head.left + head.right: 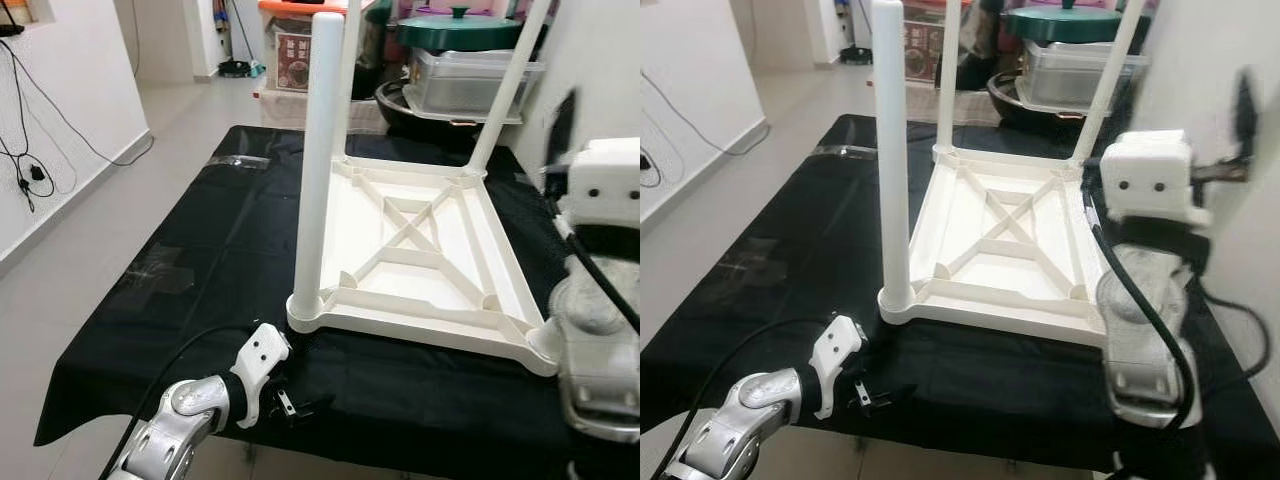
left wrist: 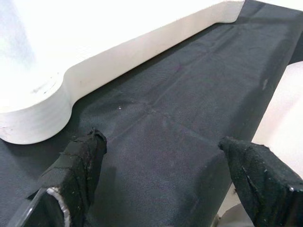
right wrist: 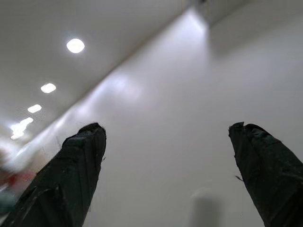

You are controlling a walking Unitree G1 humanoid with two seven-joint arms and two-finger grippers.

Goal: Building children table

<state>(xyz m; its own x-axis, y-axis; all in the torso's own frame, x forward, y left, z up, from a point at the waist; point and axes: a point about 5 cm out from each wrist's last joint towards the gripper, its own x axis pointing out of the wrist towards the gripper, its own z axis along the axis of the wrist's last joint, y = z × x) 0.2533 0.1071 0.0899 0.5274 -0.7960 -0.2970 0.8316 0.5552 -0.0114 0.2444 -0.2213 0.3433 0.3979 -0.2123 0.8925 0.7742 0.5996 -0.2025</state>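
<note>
- A white table (image 1: 420, 250) lies upside down on a black cloth (image 1: 200, 290).
- Three white legs stick up from it. The near leg (image 1: 318, 160) stands at the near left corner. Two more legs stand at the far corners.
- The near right corner has no leg that can be seen. The right arm (image 1: 600, 330) is in front of that corner.
- The underside of the table shows ribs that cross like an X.
- The left gripper (image 1: 295, 405) is low, over the near edge of the cloth, just beside the corner with the near leg.
- In the left wrist view its two fingers (image 2: 75, 165) are spread wide apart. They hold nothing. The cloth lies between them, and the table's rounded corner (image 2: 33, 113) is close by.
- The right gripper (image 3: 170, 175) points up at a white wall and ceiling lights (image 3: 75, 45). Its fingers are wide apart too, with nothing in them.
- Behind the table are a clear box (image 1: 470, 85) and a green lid (image 1: 458, 30).
- A wire (image 1: 30, 150) hangs on the wall at the left.
</note>
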